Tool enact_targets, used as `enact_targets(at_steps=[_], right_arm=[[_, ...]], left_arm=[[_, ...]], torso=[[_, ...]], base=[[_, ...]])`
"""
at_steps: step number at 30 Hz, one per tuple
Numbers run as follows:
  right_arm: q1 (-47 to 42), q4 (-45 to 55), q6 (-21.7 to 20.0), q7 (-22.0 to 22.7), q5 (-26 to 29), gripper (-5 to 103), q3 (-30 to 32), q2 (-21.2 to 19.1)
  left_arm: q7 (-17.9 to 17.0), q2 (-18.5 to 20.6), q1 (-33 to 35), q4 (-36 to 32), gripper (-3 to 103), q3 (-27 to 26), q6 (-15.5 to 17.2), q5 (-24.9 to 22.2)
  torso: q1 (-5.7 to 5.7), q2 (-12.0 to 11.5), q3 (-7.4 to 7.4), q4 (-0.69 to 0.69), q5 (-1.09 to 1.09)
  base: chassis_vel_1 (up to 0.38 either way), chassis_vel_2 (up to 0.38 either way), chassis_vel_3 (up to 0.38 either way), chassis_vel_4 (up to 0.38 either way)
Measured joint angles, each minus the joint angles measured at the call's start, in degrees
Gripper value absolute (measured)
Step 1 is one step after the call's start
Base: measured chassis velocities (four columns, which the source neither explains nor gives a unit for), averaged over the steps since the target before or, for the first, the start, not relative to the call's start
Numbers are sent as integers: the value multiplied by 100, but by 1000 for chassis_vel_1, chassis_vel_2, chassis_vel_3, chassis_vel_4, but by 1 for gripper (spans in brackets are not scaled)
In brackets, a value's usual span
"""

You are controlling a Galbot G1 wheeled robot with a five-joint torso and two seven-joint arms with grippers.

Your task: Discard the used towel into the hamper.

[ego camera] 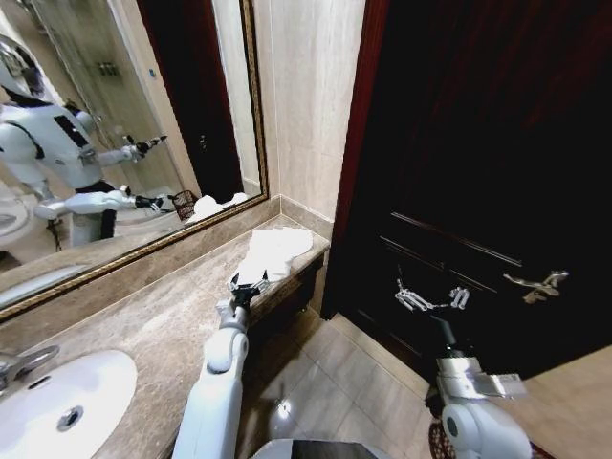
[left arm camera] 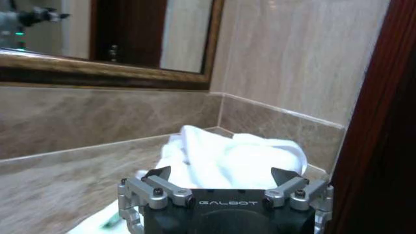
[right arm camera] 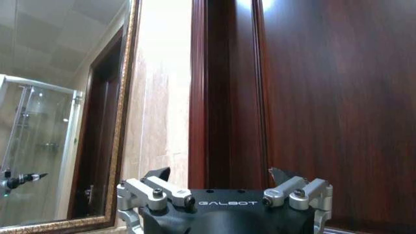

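Head looks down; left wrist close on towel [left arm camera: 227, 158], shared

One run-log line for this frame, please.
phase: reaching | left gripper: open, at towel on counter, not gripping | right gripper: open, raised before door

Counting in front of me: one crumpled white cloth towel [ego camera: 275, 251], one white oval ceramic sink [ego camera: 59, 405], one gold-framed wall mirror [ego camera: 124, 124], one dark red-brown wooden door [ego camera: 488, 172], my two metal-fingered grippers: left gripper [ego camera: 249, 284], right gripper [ego camera: 432, 299].
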Motion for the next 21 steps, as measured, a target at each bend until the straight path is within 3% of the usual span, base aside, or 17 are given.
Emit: enact_targets(at_steps=[8, 21], right_arm=[[-78, -40, 47, -7, -106, 100, 5, 54], [-63, 9, 112, -7, -161, 100, 66, 191]], left_arm=[[-19, 359, -783, 914, 100, 503, 5, 19], [41, 664, -1275, 1545, 100, 970, -39, 47]], torso=[[0, 0, 0, 0, 0], [0, 0, 0, 1, 1]], base=[[0, 0, 0, 0], [0, 0, 0, 0]])
